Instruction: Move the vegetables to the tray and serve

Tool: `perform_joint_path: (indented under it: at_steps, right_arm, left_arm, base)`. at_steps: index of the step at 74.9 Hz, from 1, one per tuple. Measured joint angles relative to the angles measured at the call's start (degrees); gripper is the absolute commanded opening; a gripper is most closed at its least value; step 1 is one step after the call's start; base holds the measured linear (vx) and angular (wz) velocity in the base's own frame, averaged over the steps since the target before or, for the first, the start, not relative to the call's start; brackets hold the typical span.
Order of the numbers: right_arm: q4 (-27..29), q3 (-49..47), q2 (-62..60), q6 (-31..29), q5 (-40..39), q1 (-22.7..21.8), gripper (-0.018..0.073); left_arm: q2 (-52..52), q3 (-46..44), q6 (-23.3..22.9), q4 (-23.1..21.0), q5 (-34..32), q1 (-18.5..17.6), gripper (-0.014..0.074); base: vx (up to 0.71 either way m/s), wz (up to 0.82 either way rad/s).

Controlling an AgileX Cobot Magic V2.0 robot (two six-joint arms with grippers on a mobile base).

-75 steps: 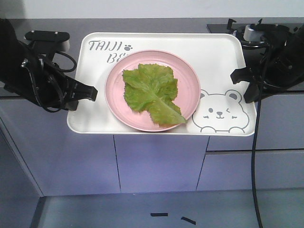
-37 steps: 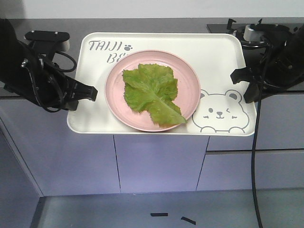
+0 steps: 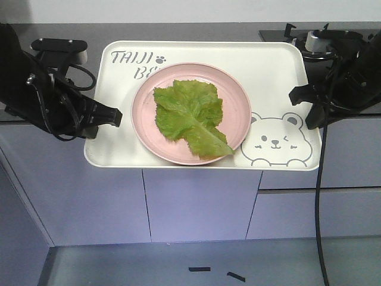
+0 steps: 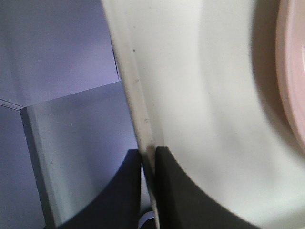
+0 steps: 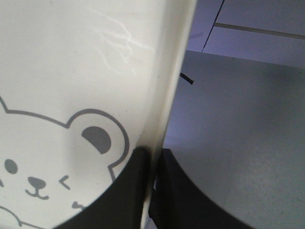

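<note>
- Only the front view shows the lettuce leaf (image 3: pixel 187 116). It lies flat in the pink plate (image 3: pixel 233 101), which sits in the middle of the tray (image 3: pixel 268 74), slightly left of centre.
- The left wrist view shows what the front view hides: the two dark fingers of the left pincer (image 4: pixel 148 191) are closed down to a thin slit, with the tray's (image 4: pixel 190 95) raised rim pinched between them. A blurred sliver of the plate (image 4: pixel 293 71) shows at the right edge of that frame.
- The right wrist view shows the right pincer (image 5: pixel 150 191) closed the same way on the opposite rim, just beside the bear-face drawing (image 5: pixel 57 157). Grey floor (image 5: pixel 248 119) fills the right of the frame.
- The tray's far edge lies over the grey worktop (image 3: pixel 65 30). Its near edge juts out past the worktop front, above the cabinet doors (image 3: pixel 196 202). Whether it rests on the worktop cannot be told.
- Open floor lies along the bottom of the front view.
- In the front view the left pincer (image 3: pixel 102 119) reaches in from the left of the frame to the tray's short side. The right pincer (image 3: pixel 305 104) reaches in from the right, at about the same height.
</note>
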Motion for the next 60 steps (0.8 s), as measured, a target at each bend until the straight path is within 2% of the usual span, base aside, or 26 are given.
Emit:
perform_joint_path:
  at_steps: [60]
  right_arm:
    - [0.00,0.00,0.00,0.00,0.00,0.00,-0.0006]
  left_arm:
    - [0.00,0.00,0.00,0.00,0.00,0.00,-0.0006]
  base:
    - [0.00,0.00]
